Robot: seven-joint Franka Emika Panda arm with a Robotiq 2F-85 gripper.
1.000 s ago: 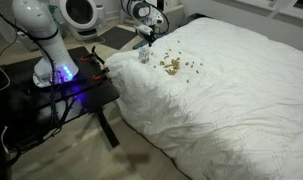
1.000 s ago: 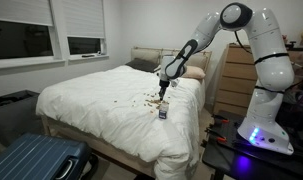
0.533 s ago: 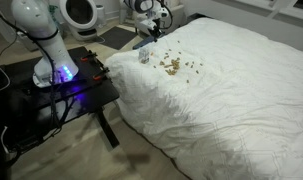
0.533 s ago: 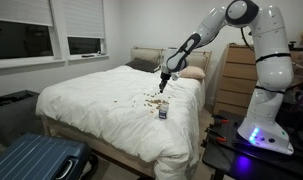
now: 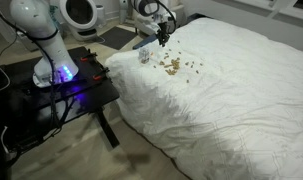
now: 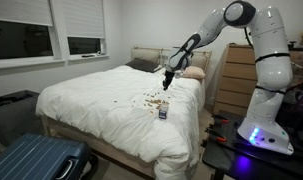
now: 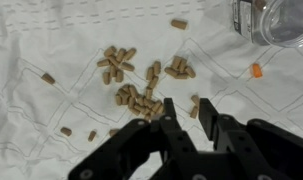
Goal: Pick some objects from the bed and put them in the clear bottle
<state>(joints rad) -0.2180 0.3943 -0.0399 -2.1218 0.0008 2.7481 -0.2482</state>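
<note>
Tan pellets (image 7: 136, 95) strewn on white bed (image 7: 51, 40), tool (image 7: 188, 108) above, jaws slightly parted, clear bottle (image 7: 276, 20) nearby

objects (image 7: 136, 92): tan pellets, loose cluster on bed (image 5: 231, 100) | bed: white, rumpled duvet | clear bottle (image 7: 276, 18): near cluster, on bed

Tan pellets (image 7: 136, 97) on white bed (image 7: 31, 40), clear bottle (image 7: 274, 20), end effector (image 7: 189, 110)

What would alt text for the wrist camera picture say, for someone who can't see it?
Tan-brown pellets lie scattered on a rumpled white duvet. A dark claw, slightly open, pokes in from the bottom edge; a clear bottle sits top right.
</note>
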